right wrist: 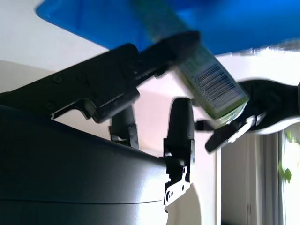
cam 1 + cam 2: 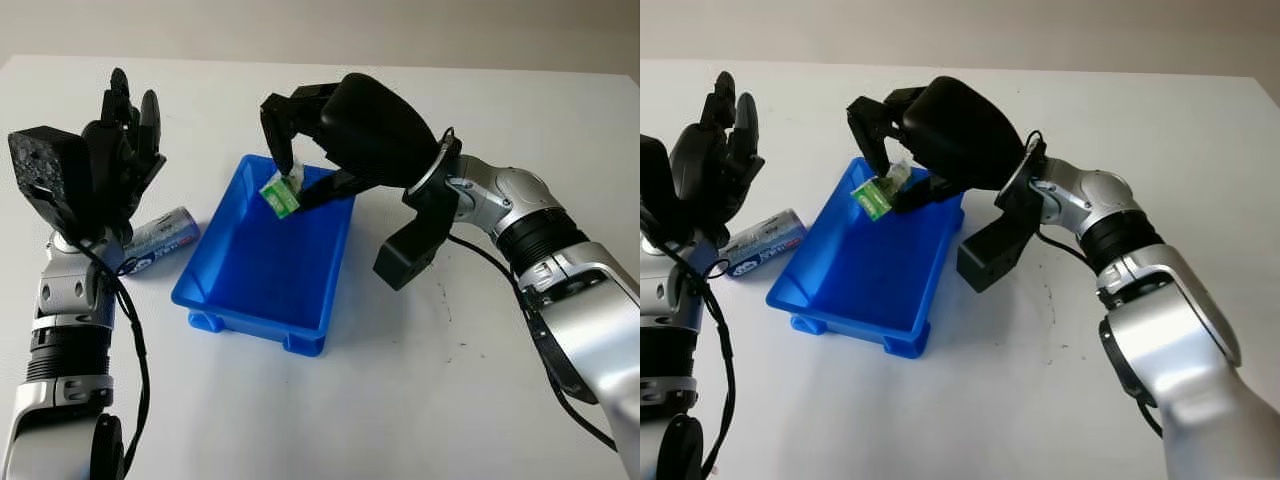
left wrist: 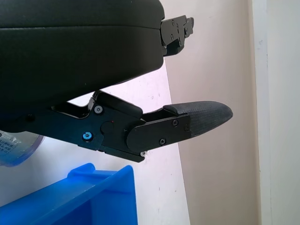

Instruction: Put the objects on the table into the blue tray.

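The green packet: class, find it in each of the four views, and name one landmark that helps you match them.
Left eye: green packet held by the right hand over the blue tray's far end.
Right eye: the same, left of centre.
Left wrist: not in it; a tray corner is.
Right wrist: barcoded packet between the fingers.
Shared landmark: the blue tray.

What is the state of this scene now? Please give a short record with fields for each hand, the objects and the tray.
right hand: above the far end of the tray, shut on the small green and white packet
left hand: raised left of the tray, open
packet: held over the tray, not yet released
rectangular blue plastic tray: on the white table, nothing lying inside
white and blue cylindrical tube: lying on the table beside the tray's left wall
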